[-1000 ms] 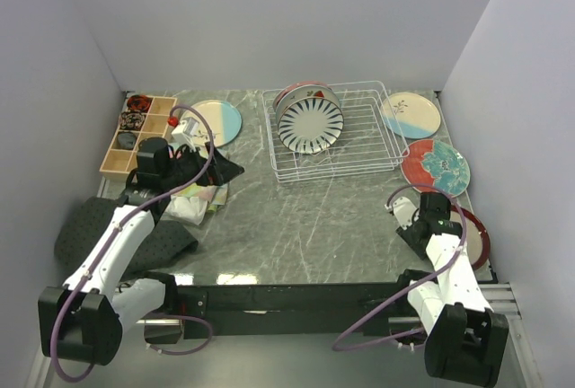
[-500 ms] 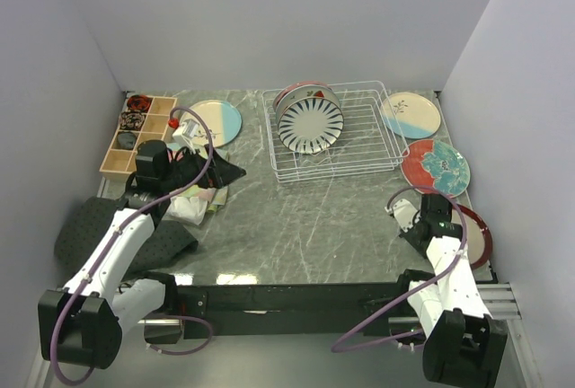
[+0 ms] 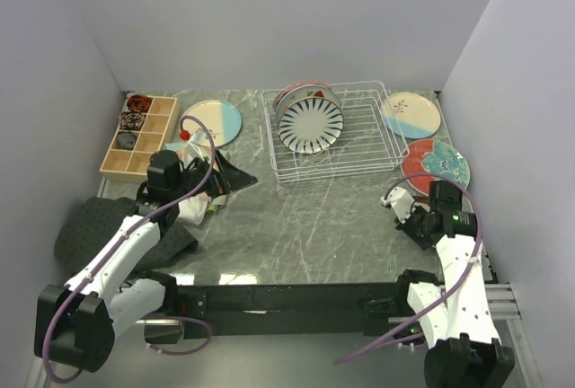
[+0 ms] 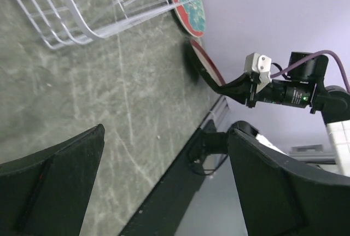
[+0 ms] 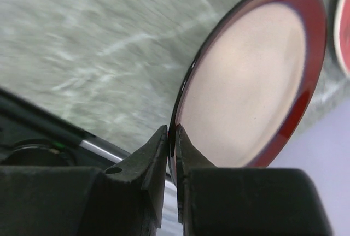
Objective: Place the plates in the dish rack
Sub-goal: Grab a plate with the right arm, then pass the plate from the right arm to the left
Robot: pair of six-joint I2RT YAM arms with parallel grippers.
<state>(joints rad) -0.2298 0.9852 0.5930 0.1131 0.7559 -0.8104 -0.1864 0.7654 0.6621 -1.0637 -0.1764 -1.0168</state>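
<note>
Right fingers [image 5: 146,159] clamped on the rim of a red-rimmed plate [image 5: 246,88], cream centre. Left fingers [image 4: 54,184] wide apart over the counter [image 4: 93,99], dish rack [image 4: 65,23] beyond.

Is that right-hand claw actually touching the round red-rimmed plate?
Touching. In the right wrist view the right gripper has its jaws pinched on the edge of the round red-rimmed cream plate.

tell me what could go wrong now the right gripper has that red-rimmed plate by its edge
The right gripper pinches only the thin edge of the red-rimmed plate, so the plate may pivot or slip as it is carried. The red floral plate lies close by and could be clipped on the swing. The dish rack already holds the striped plate upright, which an off-line approach might knock.
</note>
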